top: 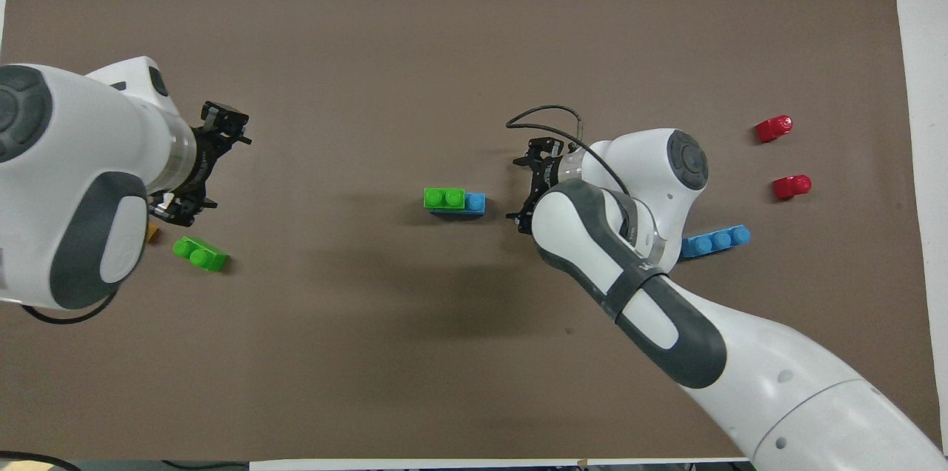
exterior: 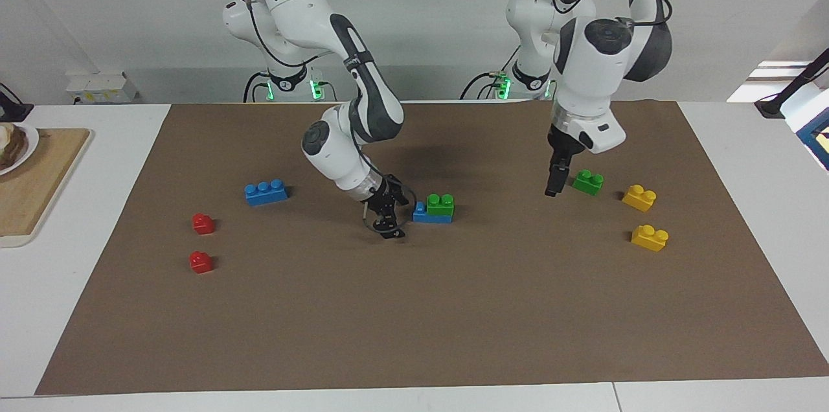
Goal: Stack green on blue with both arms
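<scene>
Landmark: stacked pair at mid-mat.

- Green brick [exterior: 440, 204]: seated on the blue brick [exterior: 424, 214], covering the two studs toward the left arm's end of the bench; one blue stud bare toward the right arm's end. Pair rests on the brown mat [exterior: 414, 334]; nothing grips it.
- Right tool [exterior: 387, 221]: low over the mat, just beside the stack's bare-stud end, apart from it. Fingers spread, holding nothing.
- Left tool [exterior: 552, 184]: raised, well apart from the stack toward the left arm's end, pointing down just beside the second green brick [exterior: 588, 182]. Fingers apart in the overhead view, holding nothing.
- Second blue brick [exterior: 265, 192]: well apart from the stack, toward the right arm's end.
- Two red bricks [exterior: 203, 223]: farther out from the stack than the second blue brick, same end.
- Two yellow bricks [exterior: 639, 197]: farther out from the stack than the second green brick, toward the left arm's end.
</scene>
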### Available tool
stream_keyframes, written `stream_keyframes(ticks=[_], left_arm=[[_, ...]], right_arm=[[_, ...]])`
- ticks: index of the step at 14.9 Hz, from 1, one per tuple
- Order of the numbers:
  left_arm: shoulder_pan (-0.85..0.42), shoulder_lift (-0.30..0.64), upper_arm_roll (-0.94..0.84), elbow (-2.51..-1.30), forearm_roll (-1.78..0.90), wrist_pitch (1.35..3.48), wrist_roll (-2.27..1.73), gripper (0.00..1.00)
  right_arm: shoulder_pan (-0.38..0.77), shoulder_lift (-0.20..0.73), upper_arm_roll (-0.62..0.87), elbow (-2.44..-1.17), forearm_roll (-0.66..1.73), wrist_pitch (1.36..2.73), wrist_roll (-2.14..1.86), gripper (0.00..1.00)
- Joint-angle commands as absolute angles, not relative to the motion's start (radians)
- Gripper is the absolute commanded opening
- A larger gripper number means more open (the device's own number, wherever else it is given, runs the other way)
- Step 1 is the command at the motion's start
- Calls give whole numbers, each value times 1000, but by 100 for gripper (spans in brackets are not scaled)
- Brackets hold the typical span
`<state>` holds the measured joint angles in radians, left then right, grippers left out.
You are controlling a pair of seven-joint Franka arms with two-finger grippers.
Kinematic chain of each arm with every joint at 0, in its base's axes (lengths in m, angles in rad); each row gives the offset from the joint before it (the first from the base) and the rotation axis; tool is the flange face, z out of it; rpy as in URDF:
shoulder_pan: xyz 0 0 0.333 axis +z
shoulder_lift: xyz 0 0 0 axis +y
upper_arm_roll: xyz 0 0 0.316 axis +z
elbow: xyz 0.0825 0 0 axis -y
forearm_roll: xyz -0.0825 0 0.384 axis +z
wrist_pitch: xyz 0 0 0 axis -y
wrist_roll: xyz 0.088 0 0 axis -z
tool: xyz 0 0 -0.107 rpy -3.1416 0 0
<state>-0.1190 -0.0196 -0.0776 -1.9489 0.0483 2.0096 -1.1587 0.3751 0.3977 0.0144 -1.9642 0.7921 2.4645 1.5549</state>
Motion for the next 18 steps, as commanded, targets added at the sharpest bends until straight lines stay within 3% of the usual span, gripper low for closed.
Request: stream_keyframes(ticks=[1,8,18], left_arm=[[-39,-64,-86,-1944,34,1936,-872,100],[63,-74,-81,-1904,34,1878,-254,100],[29,-15,-77,-1753,6,1724,-167,100]], right_arm=[[293,328,17,-1976,787,2364,1529,98],[124,181,17,-1904,501,2090,1326,98],[72,-57,17,-1809,190,1790,768,100]])
